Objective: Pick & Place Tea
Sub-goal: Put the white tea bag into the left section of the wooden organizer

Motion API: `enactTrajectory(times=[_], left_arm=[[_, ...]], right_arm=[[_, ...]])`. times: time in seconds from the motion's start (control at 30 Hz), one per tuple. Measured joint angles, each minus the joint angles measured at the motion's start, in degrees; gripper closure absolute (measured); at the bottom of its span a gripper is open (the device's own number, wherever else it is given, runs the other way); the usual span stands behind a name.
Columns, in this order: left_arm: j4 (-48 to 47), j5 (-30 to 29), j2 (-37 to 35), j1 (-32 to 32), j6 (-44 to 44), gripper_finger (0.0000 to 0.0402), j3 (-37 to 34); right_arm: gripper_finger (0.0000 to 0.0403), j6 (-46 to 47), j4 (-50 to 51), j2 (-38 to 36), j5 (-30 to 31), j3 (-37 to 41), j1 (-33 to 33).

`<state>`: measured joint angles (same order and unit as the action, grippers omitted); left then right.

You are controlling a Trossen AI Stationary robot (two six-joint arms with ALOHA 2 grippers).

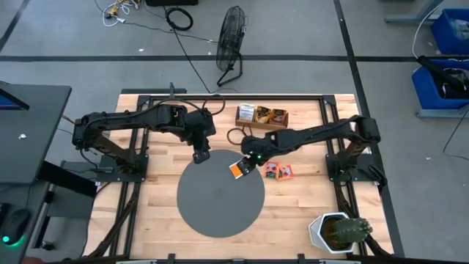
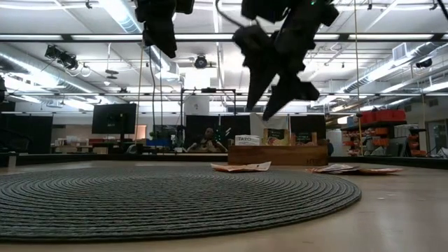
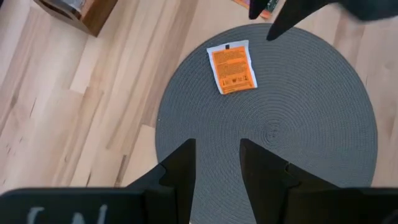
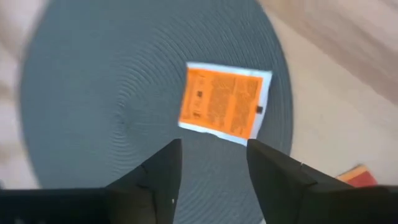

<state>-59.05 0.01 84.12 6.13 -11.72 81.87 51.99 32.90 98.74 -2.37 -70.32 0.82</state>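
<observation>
Right gripper is seen with fingers parted and empty, hung just above an orange packet that lies flat on the grey disc, near its rim at about two o'clock. The packet's long axis is seen running roughly crosswise to the fingers. Left gripper, part open, waits at eleven o'clock, farther from the packet. Two more packets are seen off the disc towards three o'clock.

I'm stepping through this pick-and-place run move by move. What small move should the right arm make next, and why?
Probably lower the right gripper to grasp the orange packet on the mat. Its fingers are open and empty, and one orange packet already lies flat on the grey mat.
</observation>
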Motion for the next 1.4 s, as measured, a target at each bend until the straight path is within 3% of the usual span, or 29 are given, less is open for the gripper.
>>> enactTrajectory(times=[0.43, 1.13, 1.4], left_arm=[[-1.23, 0.0, -0.02, 0.02, 0.82, 0.0273, 0.0], [-2.54, 0.0, -0.04, 0.02, 0.36, 0.0273, 0.0], [-2.51, 0.0, -0.04, 0.02, 0.35, 0.0273, 0.0]], right_arm=[[0.0233, -0.18, 8.97, 12.18, 3.43, -7.57, -0.03], [0.0248, -1.92, 8.84, 15.43, 2.87, -7.57, -0.42], [0.0278, -2.97, 8.83, 15.43, 2.92, -7.57, -0.43]])
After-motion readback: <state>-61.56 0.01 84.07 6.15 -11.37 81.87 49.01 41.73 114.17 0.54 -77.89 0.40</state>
